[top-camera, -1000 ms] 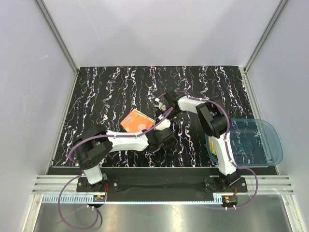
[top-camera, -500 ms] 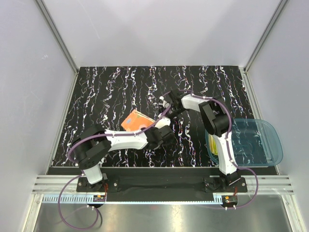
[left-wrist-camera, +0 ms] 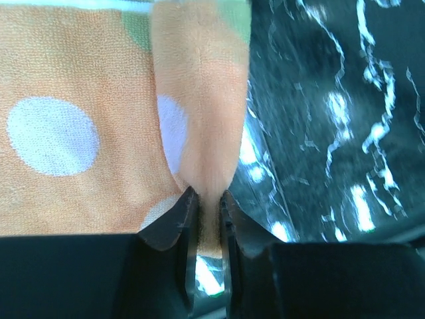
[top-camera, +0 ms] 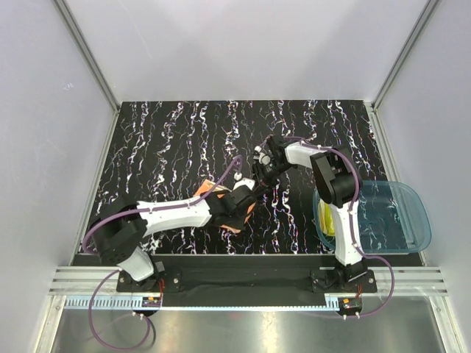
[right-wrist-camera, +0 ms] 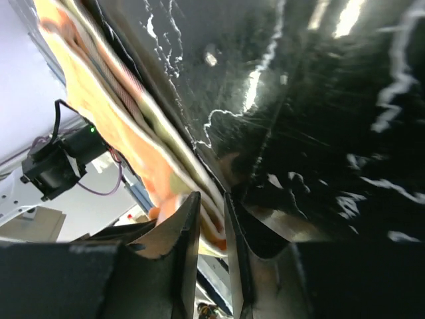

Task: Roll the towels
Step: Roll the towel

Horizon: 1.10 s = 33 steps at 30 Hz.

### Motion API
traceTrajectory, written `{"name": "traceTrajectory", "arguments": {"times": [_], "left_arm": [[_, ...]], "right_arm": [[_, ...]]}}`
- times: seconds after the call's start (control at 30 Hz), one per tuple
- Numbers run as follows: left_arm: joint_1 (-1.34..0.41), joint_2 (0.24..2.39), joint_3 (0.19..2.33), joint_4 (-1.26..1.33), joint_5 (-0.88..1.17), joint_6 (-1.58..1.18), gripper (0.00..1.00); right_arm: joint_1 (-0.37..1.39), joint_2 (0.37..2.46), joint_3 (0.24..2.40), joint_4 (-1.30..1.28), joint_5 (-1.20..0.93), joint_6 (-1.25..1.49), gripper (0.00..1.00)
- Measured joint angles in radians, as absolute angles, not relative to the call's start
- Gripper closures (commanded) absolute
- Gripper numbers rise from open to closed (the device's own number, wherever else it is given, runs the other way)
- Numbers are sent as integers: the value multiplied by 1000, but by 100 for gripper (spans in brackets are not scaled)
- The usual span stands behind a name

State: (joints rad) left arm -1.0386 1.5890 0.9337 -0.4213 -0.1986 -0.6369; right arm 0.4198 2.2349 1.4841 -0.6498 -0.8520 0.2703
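Since the earlier frame the left arm has drawn back a little across the worktop (top-camera: pixel 162 140) away from the tray (top-camera: pixel 412 220), and the orange towel (top-camera: pixel 237 213) has been dragged nearer to the front edge, so that far less of it shows beside the arm than before; the right arm's wrist has swung slightly toward the tray. The left gripper (left-wrist-camera: pixel 207 219) pinches a raised fold of the orange towel between its fingers (left-wrist-camera: pixel 174 222), the fold standing up from the flat cloth, whose pale dots show on the side away from the tray. The right gripper (right-wrist-camera: pixel 209 229) is nearly pressed together, with a thin edge of the orange towel caught in the narrow gap; layered cloth edges run away from its fingers (right-wrist-camera: pixel 179 232) over the dark marbled worktop. In the top view both grippers meet at the towel, well apart from the tray, with the right gripper (top-camera: pixel 263 168) on the far side and the left gripper (top-camera: pixel 241 200) just nearer the front. The yellow towel (top-camera: pixel 329 226) lies inside the tray against its wall nearest the orange towel, only a narrow strip showing past the right arm.
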Motion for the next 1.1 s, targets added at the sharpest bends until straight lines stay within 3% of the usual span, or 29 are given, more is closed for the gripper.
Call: {"name": "traceTrajectory", "arguments": {"times": [0.23,0.67,1.1], "left_arm": [[-1027,1542,855,-395,-88,-677,96],[-857,1466,683,-131,255,-784,96],[-646,1445,439,346,609,-1045,94]], "right_arm": [[408,2208,1483,-653,-774,292,67],[403,2009,1424,-709,-543,302,50],[419,1743,1155,-614,-619,356,42]]}}
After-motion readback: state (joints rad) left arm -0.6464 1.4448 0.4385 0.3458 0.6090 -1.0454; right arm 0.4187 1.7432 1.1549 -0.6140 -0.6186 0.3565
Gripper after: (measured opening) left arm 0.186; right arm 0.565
